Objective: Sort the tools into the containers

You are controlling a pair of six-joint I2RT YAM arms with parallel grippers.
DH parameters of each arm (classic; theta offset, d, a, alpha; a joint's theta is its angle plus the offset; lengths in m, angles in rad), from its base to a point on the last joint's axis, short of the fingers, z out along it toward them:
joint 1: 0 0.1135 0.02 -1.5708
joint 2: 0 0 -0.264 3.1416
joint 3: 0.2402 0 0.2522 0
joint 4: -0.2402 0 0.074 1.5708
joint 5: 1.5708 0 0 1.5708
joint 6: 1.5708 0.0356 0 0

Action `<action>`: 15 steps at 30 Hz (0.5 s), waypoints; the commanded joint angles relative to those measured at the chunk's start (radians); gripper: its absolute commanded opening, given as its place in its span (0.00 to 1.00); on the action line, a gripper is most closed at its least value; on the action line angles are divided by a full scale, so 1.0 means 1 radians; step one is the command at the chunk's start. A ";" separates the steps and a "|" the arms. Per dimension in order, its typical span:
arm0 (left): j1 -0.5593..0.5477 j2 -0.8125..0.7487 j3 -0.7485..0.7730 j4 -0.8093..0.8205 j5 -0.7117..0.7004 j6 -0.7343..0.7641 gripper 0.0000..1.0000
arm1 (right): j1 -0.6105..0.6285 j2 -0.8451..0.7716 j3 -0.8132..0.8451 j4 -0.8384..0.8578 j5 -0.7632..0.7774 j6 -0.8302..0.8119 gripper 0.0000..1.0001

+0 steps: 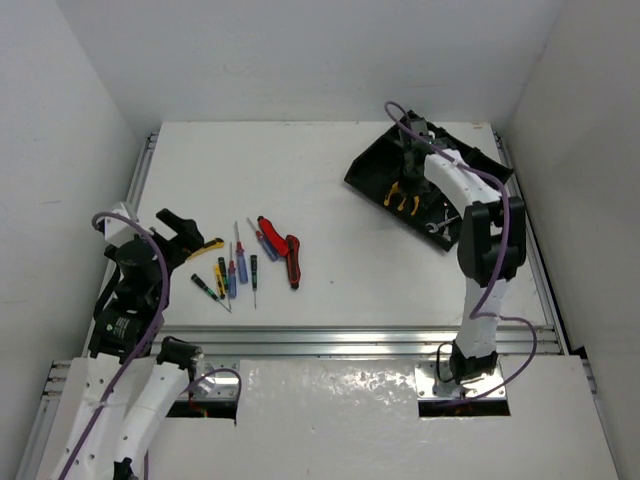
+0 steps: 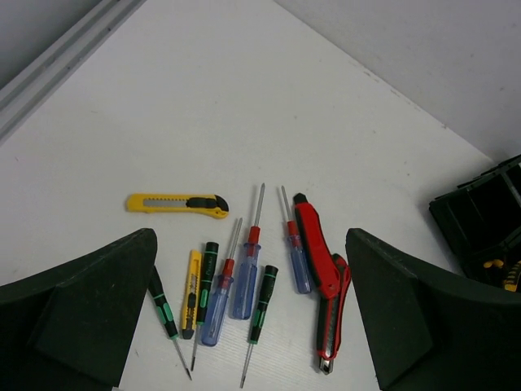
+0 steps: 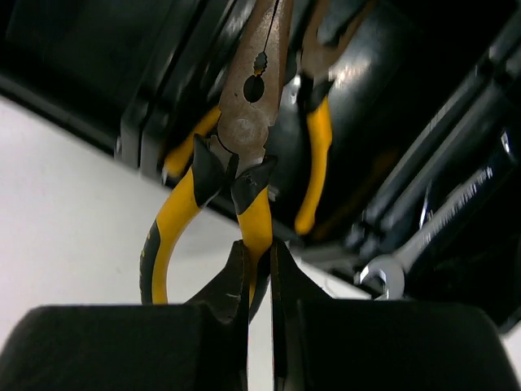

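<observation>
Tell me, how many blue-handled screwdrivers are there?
3, all on the table: left screwdriver, middle screwdriver beside it, right screwdriver beside the red tool. The right arm hides part of the tray, so more may lie there.

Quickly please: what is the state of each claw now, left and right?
Left claw: open, holding nothing.
Right claw: closed on one handle of the yellow-handled pliers.
</observation>
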 commanded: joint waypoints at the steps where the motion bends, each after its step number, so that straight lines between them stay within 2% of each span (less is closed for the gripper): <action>1: 0.011 0.030 0.003 0.039 0.016 0.017 1.00 | -0.044 0.035 0.124 0.008 -0.062 0.007 0.00; 6: 0.011 0.033 -0.002 0.045 0.027 0.022 1.00 | -0.110 0.129 0.184 -0.003 -0.094 0.009 0.00; 8: 0.011 0.036 -0.003 0.048 0.032 0.025 1.00 | -0.120 0.143 0.213 -0.012 -0.082 0.009 0.10; 11: 0.011 0.051 -0.003 0.054 0.048 0.034 1.00 | -0.126 0.141 0.231 -0.022 -0.085 0.009 0.36; 14: 0.011 0.081 -0.006 0.063 0.076 0.049 1.00 | -0.120 0.086 0.195 -0.008 -0.111 0.010 0.50; 15: 0.011 0.103 -0.006 0.066 0.094 0.052 1.00 | -0.114 0.060 0.175 0.003 -0.115 0.007 0.51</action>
